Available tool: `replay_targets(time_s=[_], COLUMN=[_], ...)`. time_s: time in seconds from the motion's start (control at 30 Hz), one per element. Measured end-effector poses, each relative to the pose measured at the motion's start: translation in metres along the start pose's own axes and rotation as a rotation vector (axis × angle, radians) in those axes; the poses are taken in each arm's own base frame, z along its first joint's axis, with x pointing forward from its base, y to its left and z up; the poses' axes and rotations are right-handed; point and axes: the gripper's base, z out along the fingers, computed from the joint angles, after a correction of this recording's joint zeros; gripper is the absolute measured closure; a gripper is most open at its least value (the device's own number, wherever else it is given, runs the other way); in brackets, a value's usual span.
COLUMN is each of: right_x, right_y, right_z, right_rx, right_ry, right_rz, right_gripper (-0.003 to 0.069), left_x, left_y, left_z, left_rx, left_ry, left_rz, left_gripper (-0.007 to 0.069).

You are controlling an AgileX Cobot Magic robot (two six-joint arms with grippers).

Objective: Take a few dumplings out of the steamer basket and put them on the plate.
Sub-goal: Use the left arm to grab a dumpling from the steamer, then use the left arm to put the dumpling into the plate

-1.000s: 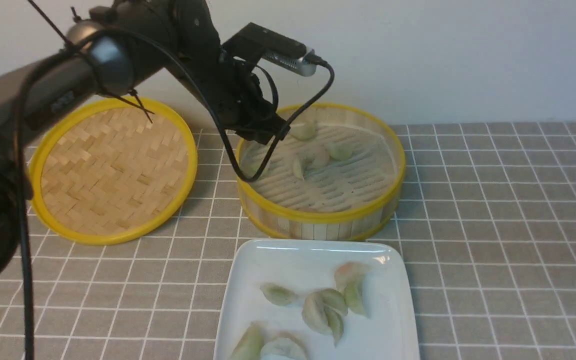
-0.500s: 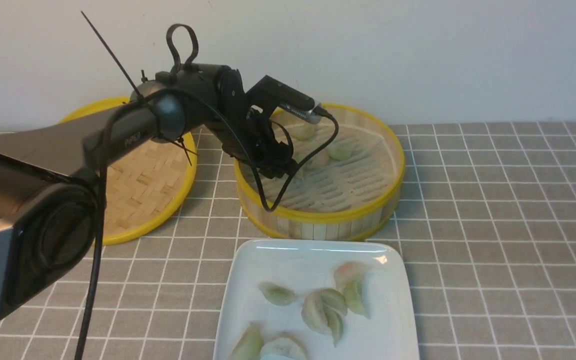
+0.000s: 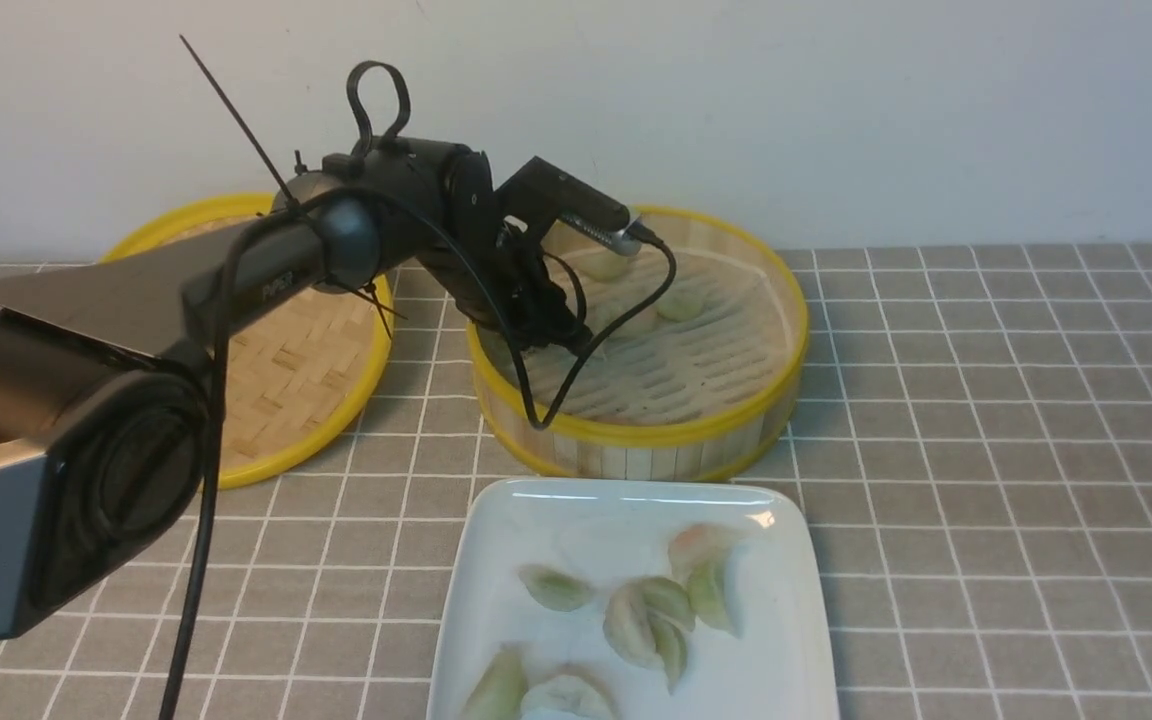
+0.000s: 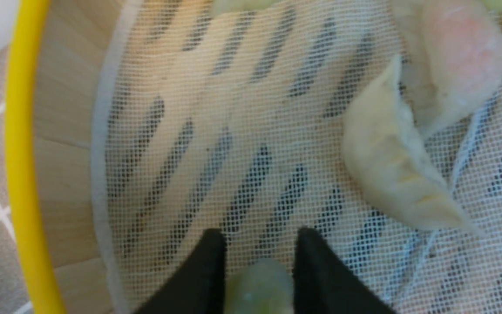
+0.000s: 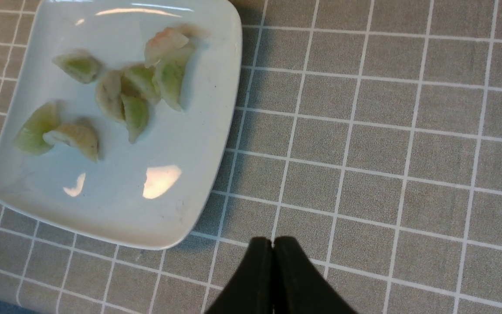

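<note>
Once down inside basket [image 3: 636, 435], after hovering over its left rim a second ago, closing on a green dumpling [image 4: 257, 283] with left gripper [image 4: 259, 237]: jaws narrowly apart, on both its sides, low over the floor in basket's left part. Pick not yet made; grip, lift and carry to plate [image 3: 556, 500] left. Just beside, further into basket, a whitish dumpling [image 4: 395, 174] and a pink one [image 4: 456, 56], near enough to snag on rising. Just in front of basket, on plate, several dumplings [image 3: 651, 620] already. Left of basket, lid [image 3: 276, 380] propped aslant against wall. Well in front and right of basket, right gripper [image 5: 273, 244] pressed shut, empty, out of the way.
</note>
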Motion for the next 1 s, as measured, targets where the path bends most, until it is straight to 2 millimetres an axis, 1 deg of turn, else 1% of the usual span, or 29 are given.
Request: replay_targets(time_s=[0.07, 0.23, 0.33, 0.37, 0.4, 0.43, 0.47, 0.5, 0.57, 0.7, 0.73, 0.77, 0.8, 0.83, 0.87, 0.9, 0.93, 1.0], right_x=[0.000, 0.000, 0.000, 0.000, 0.000, 0.000, 0.000, 0.000, 0.000, -0.001, -0.001, -0.001, -0.001, -0.001, -0.001, -0.001, -0.001, -0.001], right_y=[0.001, 0.004, 0.005, 0.005, 0.006, 0.006, 0.006, 0.006, 0.009, 0.012, 0.012, 0.012, 0.013, 0.013, 0.013, 0.013, 0.013, 0.013], right_z=[0.000, 0.000, 0.000, 0.000, 0.000, 0.000, 0.000, 0.000, 0.000, -0.001, -0.001, -0.001, -0.001, -0.001, -0.001, -0.001, -0.001, -0.001], right_rx=[-0.013, -0.043, -0.057, -0.058, -0.065, -0.066, -0.068, -0.070, -0.094, -0.127, -0.134, -0.136, -0.140, -0.140, -0.140, -0.142, -0.144, -0.144], right_ry=[0.003, 0.003, 0.002, 0.002, 0.001, 0.001, 0.002, 0.002, -0.001, -0.006, -0.008, -0.008, -0.010, -0.010, -0.010, -0.010, -0.011, -0.012], right_rz=[-0.009, -0.013, -0.016, -0.016, -0.015, -0.014, -0.014, -0.013, 0.000, 0.001, -0.004, -0.006, -0.005, -0.007, -0.007, -0.010, -0.014, -0.021], right_gripper=[0.0673, 0.0673, 0.0673, 0.0673, 0.0673, 0.0673, 0.0673, 0.0673, 0.0673, 0.0673, 0.0673, 0.0673, 0.0673, 0.0673, 0.0673, 0.0673, 0.0673, 0.0673], left_x=[-0.002, -0.014, -0.037, -0.038, -0.049, -0.050, -0.060, -0.061, -0.076, -0.086, -0.086, -0.083, -0.079, -0.074, -0.073, -0.060, -0.050, -0.030], left_y=[-0.002, -0.012, -0.016, -0.016, -0.018, -0.018, -0.020, -0.020, -0.024, -0.037, -0.042, -0.048, -0.054, -0.060, -0.061, -0.072, -0.078, -0.091], left_z=[-0.002, -0.019, -0.050, -0.052, -0.071, -0.073, -0.090, -0.092, -0.123, -0.168, -0.186, -0.197, -0.206, -0.210, -0.211, -0.215, -0.214, -0.205], left_rx=[0.002, 0.050, 0.065, 0.066, 0.073, 0.073, 0.070, 0.071, 0.075, 0.116, 0.123, 0.130, 0.138, 0.148, 0.151, 0.175, 0.188, 0.209], left_ry=[0.012, 0.103, 0.104, 0.104, 0.104, 0.102, 0.069, 0.066, -0.018, -0.092, -0.107, -0.104, -0.093, -0.077, -0.072, -0.021, 0.020, 0.110], left_rz=[0.009, 0.018, 0.031, 0.031, 0.031, 0.029, 0.026, 0.020, -0.049, -0.095, -0.088, -0.083, -0.079, -0.075, -0.074, -0.067, -0.063, -0.050], left_gripper=[0.0461, 0.0463, 0.0471, 0.0471, 0.0471, 0.0471, 0.0471, 0.0471, 0.0471, 0.0471, 0.0471, 0.0472, 0.0472, 0.0472, 0.0472, 0.0472, 0.0472, 0.0472])
